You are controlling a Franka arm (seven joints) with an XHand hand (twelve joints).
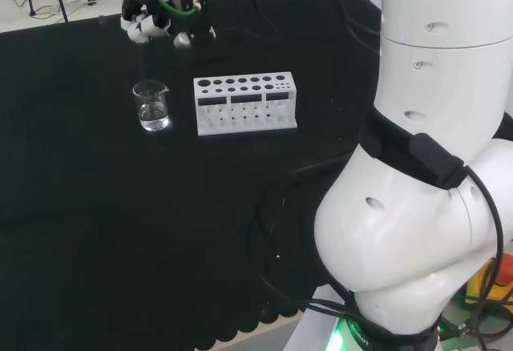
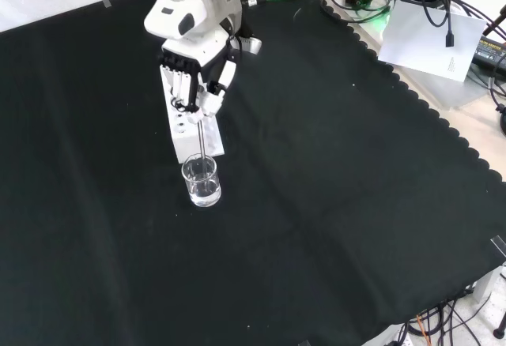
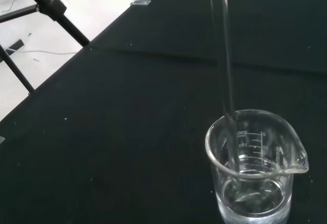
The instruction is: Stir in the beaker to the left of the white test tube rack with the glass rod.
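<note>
Glass rod (image 2: 205, 134) hangs near upright from the hand (image 2: 194, 77), fingers curled round its top, its lower end dipped inside the beaker (image 2: 202, 182) just before the white rack (image 1: 245, 103)

It looks like a lab: a glass beaker (image 1: 151, 105) and a white test tube rack (image 1: 245, 103) stand on a black cloth (image 2: 332, 204).

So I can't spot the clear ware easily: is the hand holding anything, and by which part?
Yes: the hand pinches the glass rod by its upper end, and the rod hangs down toward the beaker.
</note>
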